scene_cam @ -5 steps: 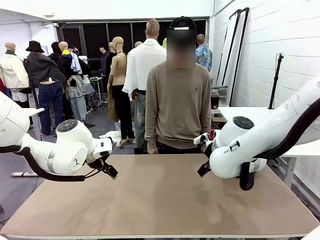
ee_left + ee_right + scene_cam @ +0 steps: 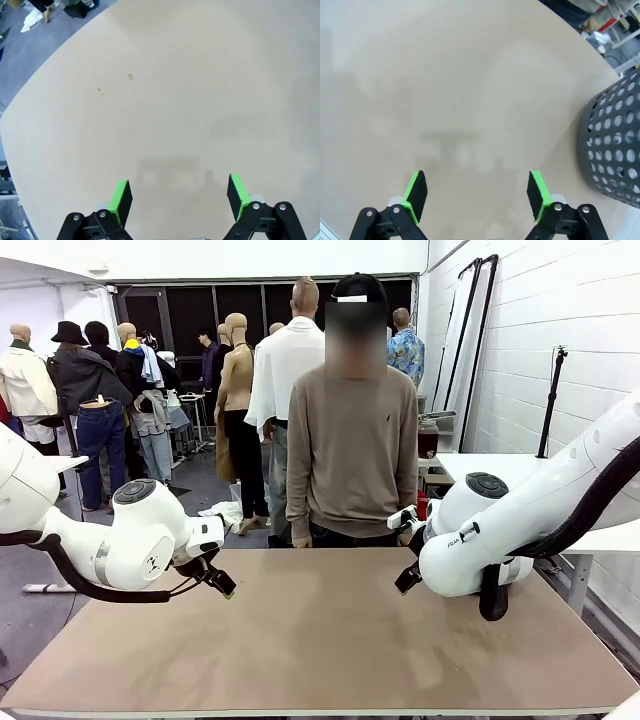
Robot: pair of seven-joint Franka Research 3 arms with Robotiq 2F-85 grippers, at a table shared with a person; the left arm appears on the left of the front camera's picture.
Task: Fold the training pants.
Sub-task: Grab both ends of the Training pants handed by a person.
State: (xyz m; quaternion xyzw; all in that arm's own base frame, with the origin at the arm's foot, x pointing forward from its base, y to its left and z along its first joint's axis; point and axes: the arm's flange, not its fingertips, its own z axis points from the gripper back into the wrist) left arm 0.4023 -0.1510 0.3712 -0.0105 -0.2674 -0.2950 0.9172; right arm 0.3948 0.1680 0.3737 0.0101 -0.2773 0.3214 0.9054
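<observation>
Green-padded jaws, left and right, spread wide, gripping nothing (each above the tan table (image 2: 175, 100))

Front view across table (image 2: 330, 630) at person (image 2: 352, 450); wrist views — close above it

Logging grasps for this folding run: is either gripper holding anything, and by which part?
Nothing is held: the left gripper and the right gripper both stand open over the tabletop.

L gripper (image 2: 222, 583) & R gripper (image 2: 406, 578) hover above bench (image 2: 320, 640), well apart; person (image 2: 352, 455) stands at far edge.
</observation>
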